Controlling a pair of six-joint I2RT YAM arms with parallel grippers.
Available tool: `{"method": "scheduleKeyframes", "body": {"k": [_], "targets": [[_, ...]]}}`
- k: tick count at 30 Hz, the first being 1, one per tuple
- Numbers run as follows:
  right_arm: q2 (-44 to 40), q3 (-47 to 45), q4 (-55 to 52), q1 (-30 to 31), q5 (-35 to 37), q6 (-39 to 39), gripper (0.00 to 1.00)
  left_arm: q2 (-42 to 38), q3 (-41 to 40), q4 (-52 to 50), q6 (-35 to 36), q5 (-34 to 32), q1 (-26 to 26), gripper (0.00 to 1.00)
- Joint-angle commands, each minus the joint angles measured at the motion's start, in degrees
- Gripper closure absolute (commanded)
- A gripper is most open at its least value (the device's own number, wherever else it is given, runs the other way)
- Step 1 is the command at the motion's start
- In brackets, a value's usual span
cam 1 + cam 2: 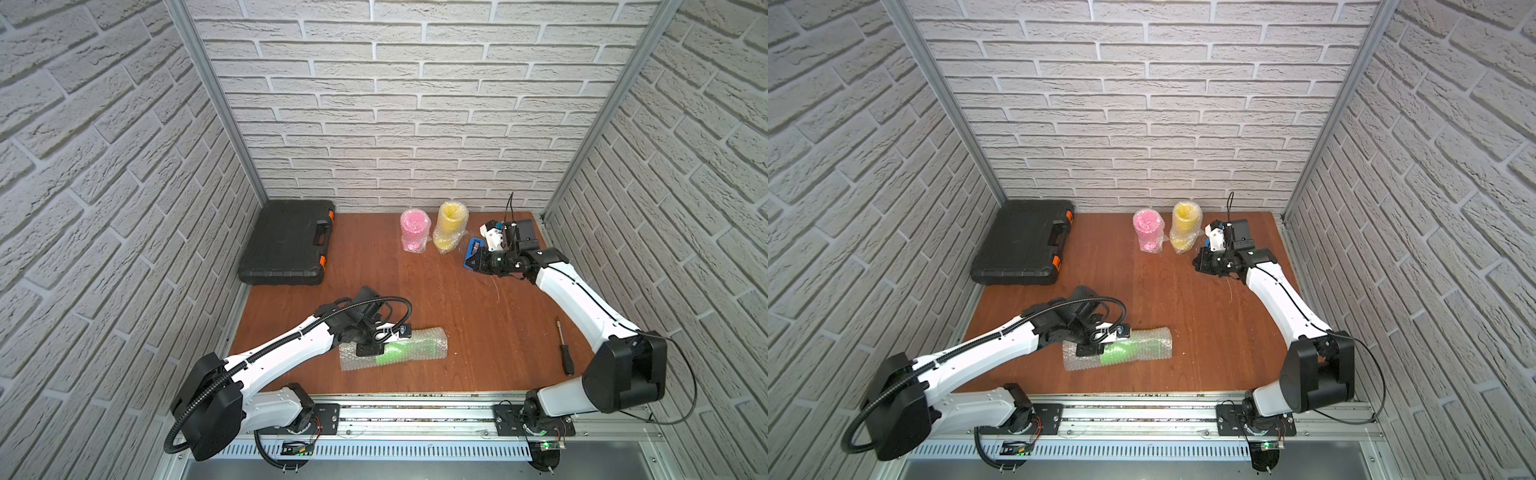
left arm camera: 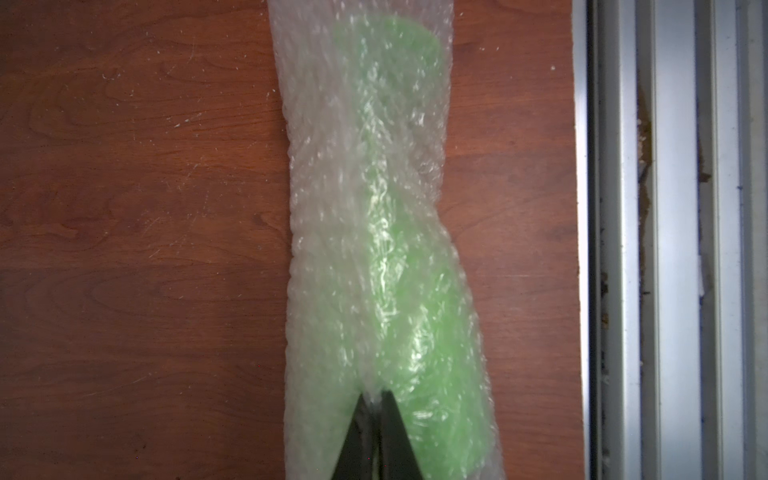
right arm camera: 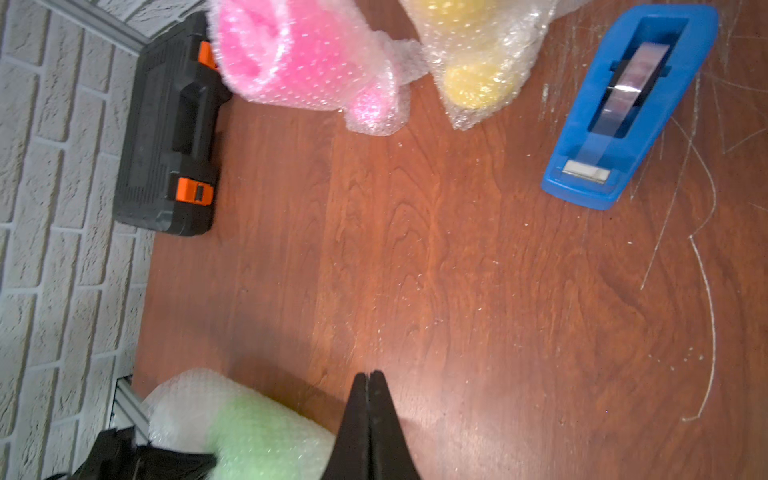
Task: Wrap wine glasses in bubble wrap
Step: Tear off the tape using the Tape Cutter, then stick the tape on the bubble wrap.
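Two white-shelled arms, black joints, black tools.
Left arm [image 1: 282, 353]: ribbed black conduit [image 1: 390, 297] looped outside. Right arm [image 1: 577, 299]: thin black cable [image 1: 695, 382] off the elbow. Left tool [image 2: 376, 395], right tool [image 3: 369, 376]: tapered black wedge fingers. Screwed black base plates [image 1: 328, 417], green LEDs [image 1: 544, 445].

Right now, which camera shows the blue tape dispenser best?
The right wrist view: the tape dispenser lies whole and close, roll visible. In the top right view the right arm hides most of it; the left wrist view misses it.
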Motion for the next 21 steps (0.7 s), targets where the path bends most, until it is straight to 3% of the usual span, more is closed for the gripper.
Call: {"method": "scheduleKeyframes", "body": {"k": [1,10,21], "targets": [[-5.9,-1.1,-3.4,2.9,0.4,-1.4,0.97,1.8,-2.0,-7.2,-0.3,-1.7,-0.5,0.93],[-18.5,-7.4,-2.0,15.1,-6.8,0.3,0.97,0.7,-3.1,-5.2,0.2,-0.7,-0.5,0.93],[-31.0,-22.7,9.9,33.8,-6.5,0.7,0.97,-0.4,-3.7,-4.4,0.3,-0.4,-0.5,0.95]]}}
